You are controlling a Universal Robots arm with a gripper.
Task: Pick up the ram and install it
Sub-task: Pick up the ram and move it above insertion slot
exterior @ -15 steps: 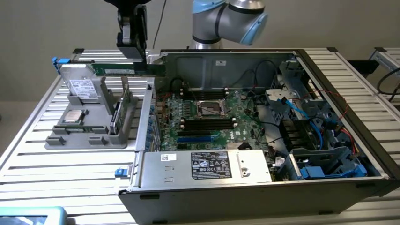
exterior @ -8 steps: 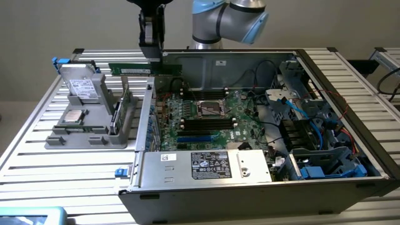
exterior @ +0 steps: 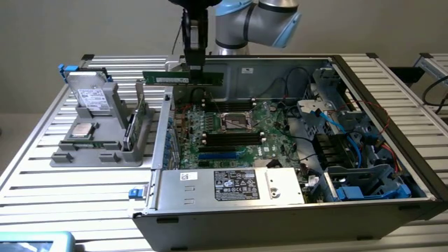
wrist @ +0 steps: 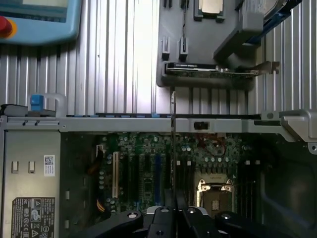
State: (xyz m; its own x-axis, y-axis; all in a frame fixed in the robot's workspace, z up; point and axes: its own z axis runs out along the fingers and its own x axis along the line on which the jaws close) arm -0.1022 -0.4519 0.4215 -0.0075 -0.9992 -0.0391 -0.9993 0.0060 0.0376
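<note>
Gripper (exterior: 195,67) pinched on the ram (exterior: 168,77) at its upper edge, stick level and hanging free, motherboard (exterior: 238,131) in the case (exterior: 280,223) below.

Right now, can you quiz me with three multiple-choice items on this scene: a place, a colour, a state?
1. Where is the ram? A in the tool, over the case; B in a slot; C on the floor.
2. The ram's colour? A red; B green; C white.
3. The case is: A open; B closed; C upside down.
Answers: A, the tool grips it in the air; B, its board is green; A, the motherboard shows.
</note>
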